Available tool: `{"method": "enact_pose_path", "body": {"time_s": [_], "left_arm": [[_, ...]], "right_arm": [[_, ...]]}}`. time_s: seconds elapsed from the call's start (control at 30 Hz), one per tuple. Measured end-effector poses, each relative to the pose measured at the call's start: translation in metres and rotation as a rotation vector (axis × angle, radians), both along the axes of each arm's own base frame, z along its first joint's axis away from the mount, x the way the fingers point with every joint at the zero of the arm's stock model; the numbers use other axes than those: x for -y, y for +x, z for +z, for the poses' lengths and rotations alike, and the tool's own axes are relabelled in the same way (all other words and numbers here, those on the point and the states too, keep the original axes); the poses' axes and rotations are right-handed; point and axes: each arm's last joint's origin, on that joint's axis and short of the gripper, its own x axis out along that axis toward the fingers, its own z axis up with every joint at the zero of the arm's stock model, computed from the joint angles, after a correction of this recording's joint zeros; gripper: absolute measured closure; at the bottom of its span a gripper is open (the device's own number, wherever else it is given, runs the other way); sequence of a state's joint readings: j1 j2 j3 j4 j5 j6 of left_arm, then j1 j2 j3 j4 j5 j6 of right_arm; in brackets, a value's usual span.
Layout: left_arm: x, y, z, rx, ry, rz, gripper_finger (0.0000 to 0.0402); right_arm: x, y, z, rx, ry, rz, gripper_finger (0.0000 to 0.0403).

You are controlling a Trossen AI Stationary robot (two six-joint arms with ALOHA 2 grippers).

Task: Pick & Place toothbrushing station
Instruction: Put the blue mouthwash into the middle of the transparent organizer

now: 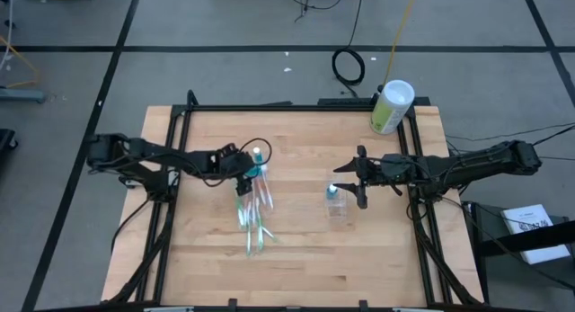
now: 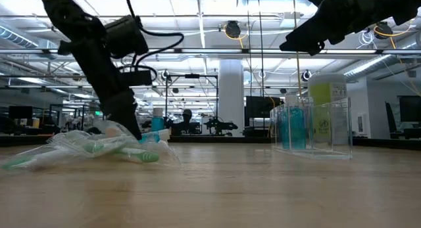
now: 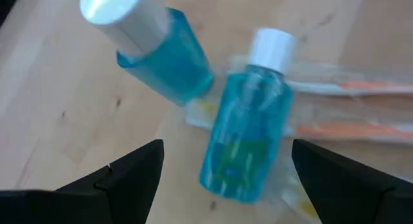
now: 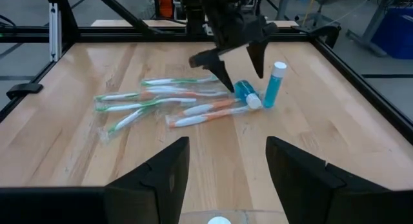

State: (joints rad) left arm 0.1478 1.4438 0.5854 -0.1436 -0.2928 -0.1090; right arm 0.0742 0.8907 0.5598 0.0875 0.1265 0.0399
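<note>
High view: left end effector [image 1: 249, 174], fingers spread, hovers low over two small blue bottles [image 3: 242, 140] at the far end of a toothbrush pile [image 1: 252, 213] on the wooden tabletop [image 1: 305, 258], gripping nothing. Right end effector [image 1: 358, 180], also spread and empty, hangs just above the clear cup [image 1: 336, 201] near center. Pale-green canister [image 1: 391, 106] stands at far right corner, well apart from the rest.

Toothbrushes [image 1: 252, 215] in a heap left of counter [image 1: 296, 267] centre; two small bottles [image 1: 258, 159] at the heap's 12 o'clock. Cup [image 1: 336, 202] at the heap's 3 o'clock, apart. Canister [image 1: 392, 106] at the cup's 1 o'clock, at the counter's far right corner.
</note>
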Motion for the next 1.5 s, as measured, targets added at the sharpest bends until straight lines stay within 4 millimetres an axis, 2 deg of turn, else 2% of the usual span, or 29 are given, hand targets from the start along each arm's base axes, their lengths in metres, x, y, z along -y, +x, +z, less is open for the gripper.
{"method": "enact_pose_path", "body": {"time_s": [0.23, 0.43, 0.53, 0.8, 1.07, 1.27, 1.5], "left_arm": [[-0.004, 0.007, -0.014, -0.017, -0.018, -0.032, 0.0055], [-0.004, 0.009, -0.016, -0.015, -0.036, -0.047, 0.0058], [-0.003, 0.009, -0.016, -0.011, -0.054, -0.056, 0.0078], [-0.001, 0.009, -0.016, 0.0, -0.099, -0.056, 0.017], [-0.001, 0.009, -0.017, 0.002, -0.107, -0.056, 0.0222], [-0.001, 0.011, -0.013, 0.001, -0.112, -0.058, 0.0244], [-0.001, 0.016, 0.004, 0.039, -0.129, -0.074, 0.0231]], "right_arm": [[0.0, 0.0, 0.0, 0.003, 0.0, 0.0, 0.0206], [0.0, 0.0, 0.0, 0.0, 0.0, 0.0, 0.0206], [0.0, 0.0, 0.0, -0.001, 0.0, 0.0, 0.0207], [0.0, 0.0, 0.0, -0.001, 0.0, 0.0, 0.0206], [0.0, 0.0, 0.0, -0.001, 0.0, 0.0, 0.0206], [0.0, 0.0, 0.0, -0.001, 0.0, 0.0, 0.0206], [0.0, 0.0, 0.0, 0.0, 0.0, 0.0, 0.0206]]}}
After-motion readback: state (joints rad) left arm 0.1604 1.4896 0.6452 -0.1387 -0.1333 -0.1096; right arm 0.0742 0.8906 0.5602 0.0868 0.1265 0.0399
